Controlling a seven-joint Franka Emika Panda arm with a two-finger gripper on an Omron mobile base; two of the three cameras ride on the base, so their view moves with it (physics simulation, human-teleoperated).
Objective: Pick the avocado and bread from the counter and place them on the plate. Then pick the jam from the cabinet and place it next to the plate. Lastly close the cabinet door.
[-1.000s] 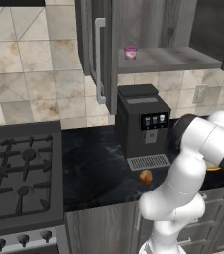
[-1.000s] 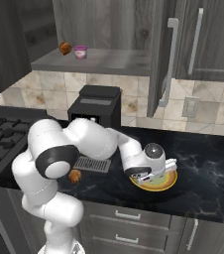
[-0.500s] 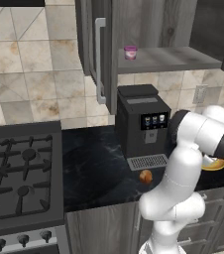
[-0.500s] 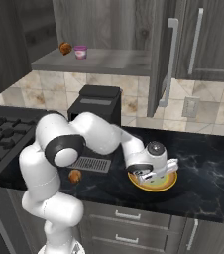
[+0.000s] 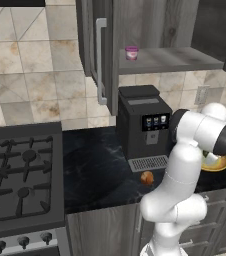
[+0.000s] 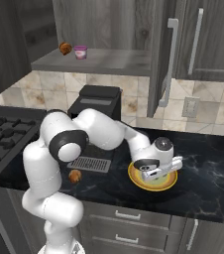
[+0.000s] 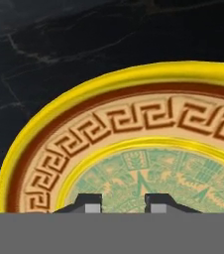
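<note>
1. The black glossy stone counter with white veins [image 5: 95, 165] carries the plate and the bread.
2. The round yellow plate with the orange-brown patterned rim [image 6: 133, 174] lies right of the coffee machine [image 5: 144, 120].
3. The two-finger gripper [image 6: 159, 170] hangs close over the plate, jaws drawn narrow. The avocado is not between them.
4. The small orange-brown bread lump [image 6: 75, 175] sits well apart to the gripper's left, just before the drip tray, so the next reach is probably leftward along the counter.

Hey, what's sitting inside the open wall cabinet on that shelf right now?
On the cabinet shelf stand the pink jam jar and, beside it, a small brown lump. Anything deeper is hidden by the cabinet door.
</note>
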